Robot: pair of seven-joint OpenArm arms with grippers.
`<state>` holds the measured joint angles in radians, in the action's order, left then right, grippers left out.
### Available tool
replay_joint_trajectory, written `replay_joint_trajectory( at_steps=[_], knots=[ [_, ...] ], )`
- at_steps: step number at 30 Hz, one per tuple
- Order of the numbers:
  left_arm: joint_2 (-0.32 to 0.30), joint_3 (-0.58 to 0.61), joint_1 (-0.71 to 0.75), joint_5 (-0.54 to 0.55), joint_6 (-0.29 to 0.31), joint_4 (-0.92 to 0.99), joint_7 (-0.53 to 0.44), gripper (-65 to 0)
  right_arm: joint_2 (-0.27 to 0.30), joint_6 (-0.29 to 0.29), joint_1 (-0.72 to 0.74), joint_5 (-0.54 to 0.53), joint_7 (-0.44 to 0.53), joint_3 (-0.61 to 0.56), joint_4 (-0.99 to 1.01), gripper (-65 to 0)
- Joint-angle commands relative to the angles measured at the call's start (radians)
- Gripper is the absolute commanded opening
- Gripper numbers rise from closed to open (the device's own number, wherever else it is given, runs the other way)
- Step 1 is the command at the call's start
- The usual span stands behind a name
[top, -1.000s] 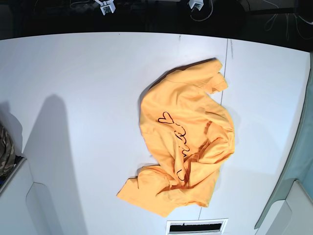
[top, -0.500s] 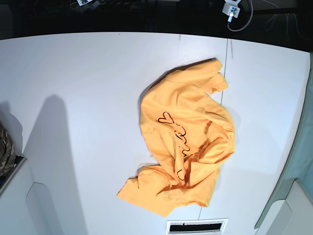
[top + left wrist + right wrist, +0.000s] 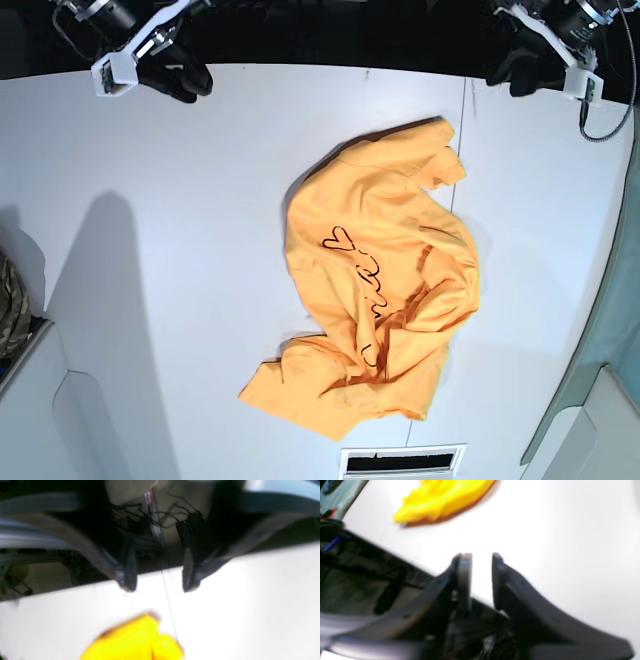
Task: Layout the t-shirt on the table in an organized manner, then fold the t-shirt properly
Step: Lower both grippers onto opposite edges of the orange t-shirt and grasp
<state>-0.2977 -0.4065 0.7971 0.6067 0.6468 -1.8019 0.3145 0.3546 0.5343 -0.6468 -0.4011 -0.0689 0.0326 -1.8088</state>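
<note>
A wide white bench with thin dark seams fills the base view, dark clutter and cables behind its far edge. The shirt lies in a crumpled heap right of centre, lettering and heart outline facing up, folds bunched along its near and right sides, one corner pointing toward the far edge.

By the look of it, the task has hardly begun: nothing is spread flat, no sleeve is laid out, no fold is made. Both arms sit at the far edge, well apart from the cloth. All of the layout and all of the folding remain.

The left end effector is released, its fingers spread with bare bench and a seam line between them, holding nothing. The right end effector has a narrower gap between its fingers, with white bench showing through, and it too is empty.

The base view alone shows the whole shirt, its print and both arms, the left end effector at top right, the right end effector at top left; finger spacing is not readable there. The wrist views show that spacing, but only blurred yellow scraps of shirt: a corner below the left fingers, an edge beyond the right ones.
</note>
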Motion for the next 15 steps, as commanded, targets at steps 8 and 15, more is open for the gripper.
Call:
replay_joint_trajectory(
  at_steps=[8, 15],
  knots=[
    [-0.139, 0.050, -0.234, 0.009, -0.116, 0.027, 0.056, -27.8, -0.060, -0.029, 0.383, -0.114, -0.156, 0.005, 0.194, -34.1],
    [-0.196, 0.235, -0.621, -0.021, -0.141, 0.351, 0.048, -27.1, -0.249, 0.013, 0.627, -0.114, -0.177, 0.003, 0.519, -27.9]
  ],
)
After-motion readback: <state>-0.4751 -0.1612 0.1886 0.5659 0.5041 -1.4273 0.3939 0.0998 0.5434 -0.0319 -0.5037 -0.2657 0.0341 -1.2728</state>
